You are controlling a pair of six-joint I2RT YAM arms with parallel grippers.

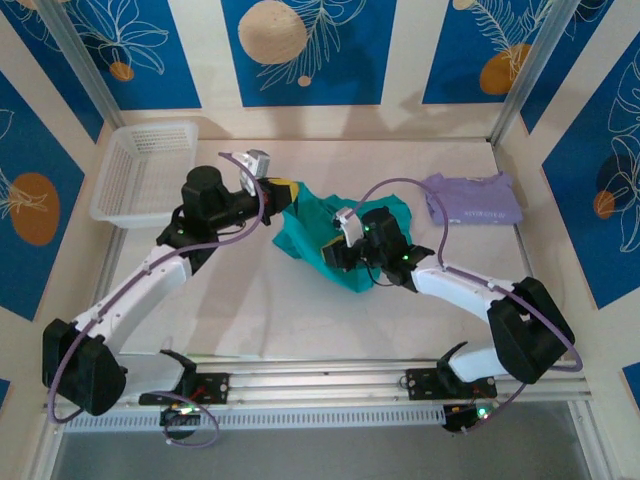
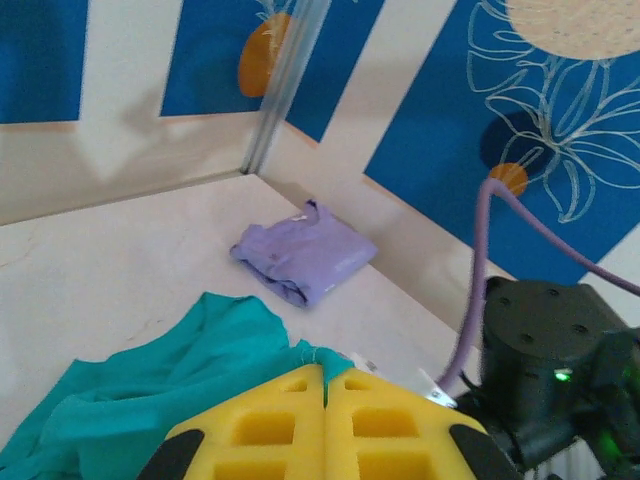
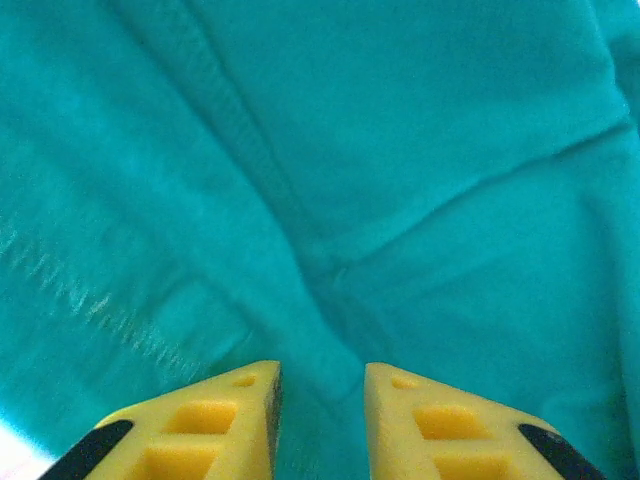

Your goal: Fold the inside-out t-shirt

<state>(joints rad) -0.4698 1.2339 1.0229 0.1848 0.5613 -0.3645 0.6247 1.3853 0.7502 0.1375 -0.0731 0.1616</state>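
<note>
The inside-out t-shirt (image 1: 322,232) is a teal-green heap in the middle of the table. My left gripper (image 1: 283,192) is at its upper left edge. In the left wrist view the yellow fingers (image 2: 270,425) are pressed together, with a hemmed fold of the teal shirt (image 2: 150,385) pinched at their tips (image 2: 325,375). My right gripper (image 1: 345,252) hovers low over the lower middle of the heap. Its yellow fingers (image 3: 200,420) stand apart over the teal cloth (image 3: 400,150), where a seam runs between them (image 3: 320,385); nothing is clamped.
A folded pale lavender shirt (image 1: 470,198) (image 2: 305,258) lies at the back right near the wall. A white mesh basket (image 1: 145,170) stands at the back left. The right arm's black wrist (image 2: 550,370) sits close to my left gripper. Blue patterned walls enclose the table.
</note>
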